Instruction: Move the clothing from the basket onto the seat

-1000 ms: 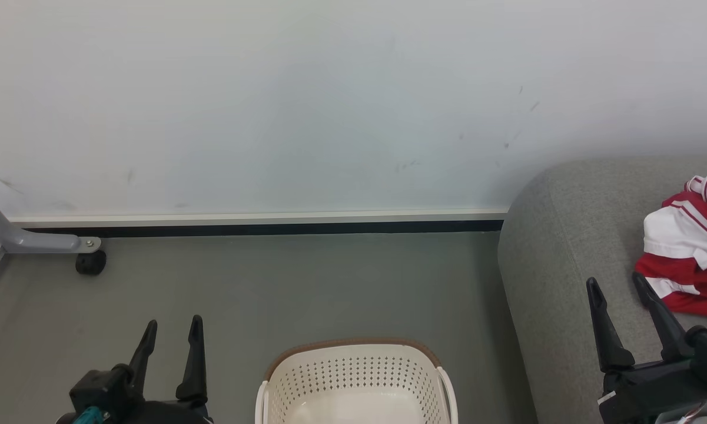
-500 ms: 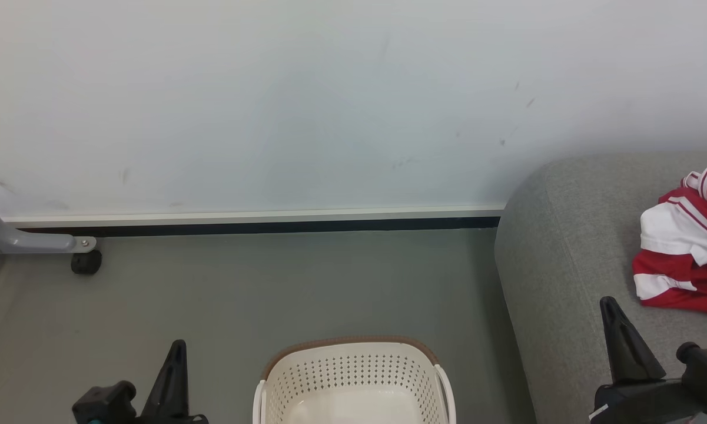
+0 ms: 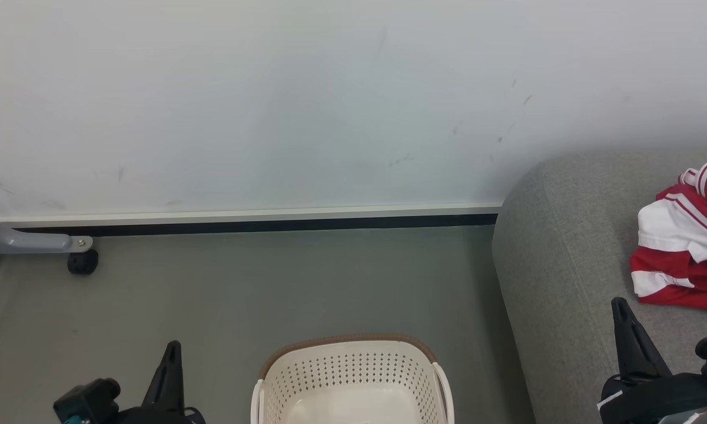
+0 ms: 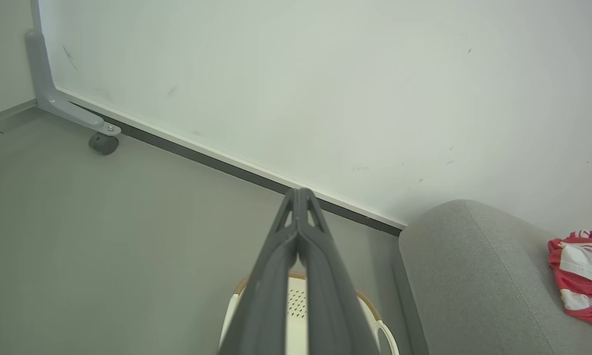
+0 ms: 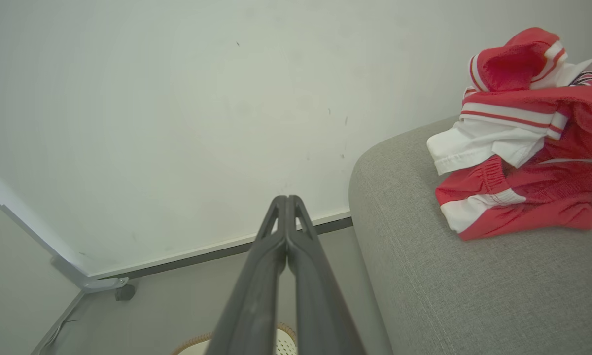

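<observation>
Lying heaped on the seat (image 3: 565, 265) is the clothing (image 3: 680, 259); left claw (image 4: 299, 195), right claw (image 5: 287, 199) closed, empty.

Looks along the left tool (image 4: 299, 197), its two fingers pressed together in front of the white basket (image 4: 367, 306) on the grey floor (image 4: 103, 246). Finds the grey sofa (image 4: 473, 276) at right, with red-and-white clothing (image 4: 581, 276) heaped on its seat. Catches a black caster (image 4: 102, 143) by the wall (image 4: 276, 74) at far left.
</observation>
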{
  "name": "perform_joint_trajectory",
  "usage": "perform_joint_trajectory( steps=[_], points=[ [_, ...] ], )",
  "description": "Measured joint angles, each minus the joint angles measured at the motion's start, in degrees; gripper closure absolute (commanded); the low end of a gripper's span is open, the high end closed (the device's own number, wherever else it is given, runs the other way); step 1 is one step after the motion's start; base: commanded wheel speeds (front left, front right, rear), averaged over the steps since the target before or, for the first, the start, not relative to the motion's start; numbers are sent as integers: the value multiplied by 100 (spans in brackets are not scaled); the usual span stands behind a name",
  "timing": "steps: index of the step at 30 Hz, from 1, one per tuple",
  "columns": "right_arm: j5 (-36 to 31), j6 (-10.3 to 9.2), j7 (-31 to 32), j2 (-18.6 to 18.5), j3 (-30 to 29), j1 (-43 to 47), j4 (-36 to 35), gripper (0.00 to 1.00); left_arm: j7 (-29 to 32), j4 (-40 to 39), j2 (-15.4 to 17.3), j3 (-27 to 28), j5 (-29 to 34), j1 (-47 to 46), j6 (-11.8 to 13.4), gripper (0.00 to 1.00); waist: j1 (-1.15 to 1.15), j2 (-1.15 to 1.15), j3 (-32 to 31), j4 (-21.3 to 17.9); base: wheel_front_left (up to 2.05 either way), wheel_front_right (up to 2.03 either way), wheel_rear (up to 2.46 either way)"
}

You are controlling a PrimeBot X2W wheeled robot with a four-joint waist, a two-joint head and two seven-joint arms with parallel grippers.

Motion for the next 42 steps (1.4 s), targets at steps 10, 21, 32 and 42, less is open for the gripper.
perform_joint_trajectory(
  steps=[10,21,32,42],
  points=[
    [549,112,201,178,-246,-9,104,100,192,12,-87,191,-558,-13,-103,100,0,0,19,-22,0,0,0],
    [1201,241,412,391,-539,-76,229,100,424,27,-185,432,-1123,-23,-255,100,0,0,41,-49,0,0,0],
    [1871,380,650,611,-831,-103,349,100,633,40,-290,662,-1766,-53,-402,100,0,0,64,-77,0,0,0],
    [2540,500,856,826,-1110,-124,478,100,836,56,-391,884,-2399,-85,-554,100,0,0,87,-104,0,0,0]
  ],
)
